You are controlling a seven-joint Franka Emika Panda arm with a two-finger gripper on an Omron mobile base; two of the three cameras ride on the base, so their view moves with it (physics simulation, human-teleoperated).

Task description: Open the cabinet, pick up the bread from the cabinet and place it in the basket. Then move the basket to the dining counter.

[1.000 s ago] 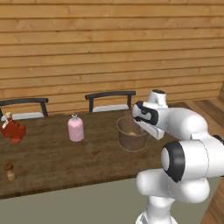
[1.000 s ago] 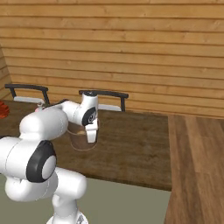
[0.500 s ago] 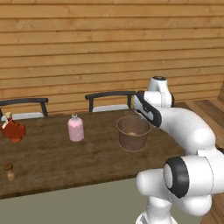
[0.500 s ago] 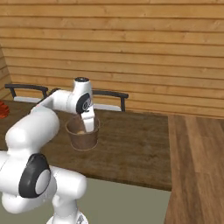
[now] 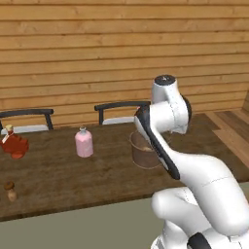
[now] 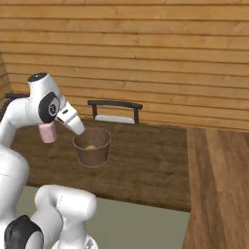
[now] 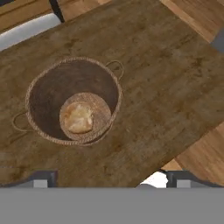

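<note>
Left base view: the white arm rises from the lower right and bends over a long dark wood dining counter (image 5: 58, 180) backed by a plank wall. The brown basket (image 5: 142, 151) stands on the counter, partly hidden behind the arm's forearm. To its left, well apart, stands a pink bottle (image 5: 83, 142); farther left, near the frame edge, sit a red bottle (image 5: 13, 144) and a small brown item (image 5: 10, 191) too small to identify. Two dark chairs (image 5: 116, 111) stand at the far side.

Right base view: the arm comes up from the lower left, its wrist above and just left of the basket (image 6: 92, 146), which sits upright on the dining counter (image 6: 146, 170) with something pale inside. One chair (image 6: 115, 110) stands behind it.

Hand view: looking down, the basket (image 7: 70, 100) rests on the wood with the round pale bread (image 7: 78, 117) lying on its bottom. The two finger tips (image 7: 43, 178) of the gripper (image 7: 111, 179) stand wide apart at the bottom edge, holding nothing and clear of the basket.

Judging from this, the bread is in the basket and the basket is set down on the dining counter, so the task looks essentially finished; at most the arm needs to draw clear.
</note>
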